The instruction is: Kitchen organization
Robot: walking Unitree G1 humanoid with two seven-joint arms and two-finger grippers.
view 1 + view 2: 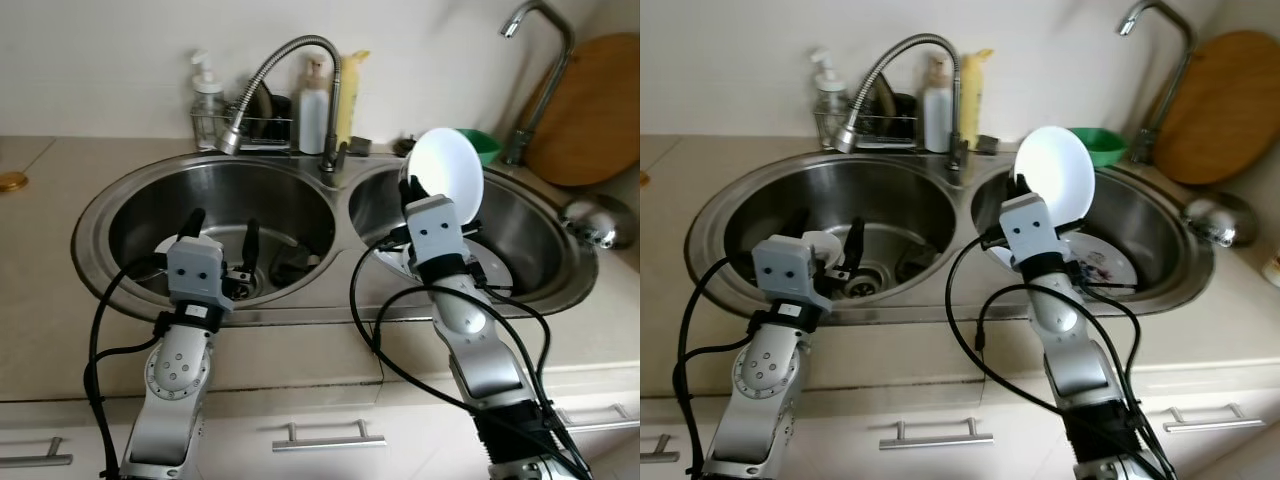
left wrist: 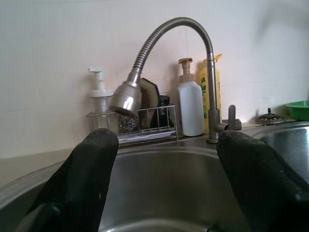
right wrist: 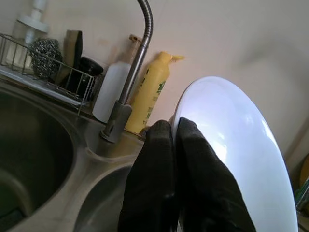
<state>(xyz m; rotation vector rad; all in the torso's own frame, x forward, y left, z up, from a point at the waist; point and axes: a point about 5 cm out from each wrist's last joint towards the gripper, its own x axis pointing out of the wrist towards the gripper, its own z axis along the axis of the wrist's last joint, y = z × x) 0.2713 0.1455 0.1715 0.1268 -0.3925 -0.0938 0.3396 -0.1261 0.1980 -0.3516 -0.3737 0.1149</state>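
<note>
While the right gripper pinches a white plate's rim above the right sink basin, lifting seems underway; next, carry it clear, left gripper open, empty.

Soft, even daylight is seen all over, no hard shadows anywhere. The white plate is blown out to a glowing blob, and mild glare is picked up on the steel sink rim. Both head views are kept fairly sharp. Up close, the black fingers are rendered soft and out of focus.
</note>
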